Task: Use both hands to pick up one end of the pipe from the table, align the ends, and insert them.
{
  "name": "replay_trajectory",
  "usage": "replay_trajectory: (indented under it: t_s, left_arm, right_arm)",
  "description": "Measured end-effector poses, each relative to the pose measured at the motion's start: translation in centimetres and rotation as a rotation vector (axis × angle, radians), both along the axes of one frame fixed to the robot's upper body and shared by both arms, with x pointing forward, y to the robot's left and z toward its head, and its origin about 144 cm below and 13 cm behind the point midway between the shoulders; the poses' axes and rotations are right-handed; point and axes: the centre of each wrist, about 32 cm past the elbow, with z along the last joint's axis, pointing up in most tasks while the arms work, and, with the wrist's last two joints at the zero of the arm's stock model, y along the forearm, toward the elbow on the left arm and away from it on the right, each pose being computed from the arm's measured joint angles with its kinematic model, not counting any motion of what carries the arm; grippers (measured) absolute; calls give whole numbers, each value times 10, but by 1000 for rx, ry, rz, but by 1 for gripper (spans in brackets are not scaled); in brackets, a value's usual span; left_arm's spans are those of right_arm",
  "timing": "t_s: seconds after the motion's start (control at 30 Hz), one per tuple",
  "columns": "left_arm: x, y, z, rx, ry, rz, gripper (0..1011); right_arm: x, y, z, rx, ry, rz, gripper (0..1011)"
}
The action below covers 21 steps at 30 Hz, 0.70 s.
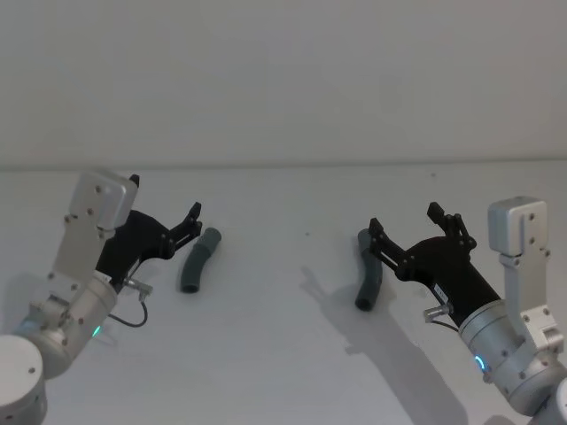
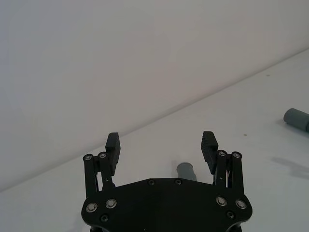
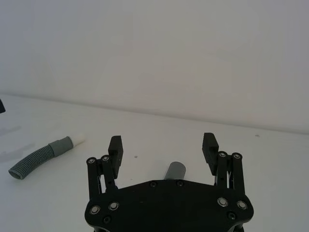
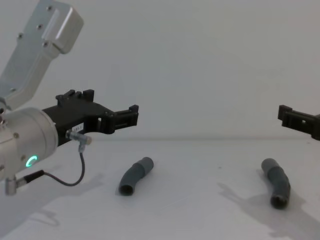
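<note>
Two dark grey bent pipe pieces lie apart on the white table (image 1: 283, 354). The left piece (image 1: 199, 259) (image 4: 135, 176) is also seen in the right wrist view (image 3: 41, 157), where its white tip (image 3: 77, 139) shows. My left gripper (image 1: 163, 197) (image 2: 161, 142) hovers open just left of it, and one end of the piece (image 2: 186, 170) shows below the fingers. The right piece (image 1: 368, 270) (image 4: 277, 182) has its hollow mouth facing me. Open and holding nothing, my right gripper (image 1: 405, 220) (image 3: 162, 143) hangs over that piece's far end (image 3: 175, 170).
A thin black cable (image 4: 65, 180) loops under the left wrist. A plain off-white wall (image 1: 283, 80) stands behind the table. Bare table lies between the two pieces and in front of them.
</note>
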Motion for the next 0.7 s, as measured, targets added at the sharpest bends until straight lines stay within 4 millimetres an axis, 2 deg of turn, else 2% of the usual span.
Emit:
replay_trajectory:
  t_s: [0.7]
  left_arm:
    - [35,-5,23,-12,181,8,1001]
  right_arm:
    - [0,0,0,0,0,0,1002]
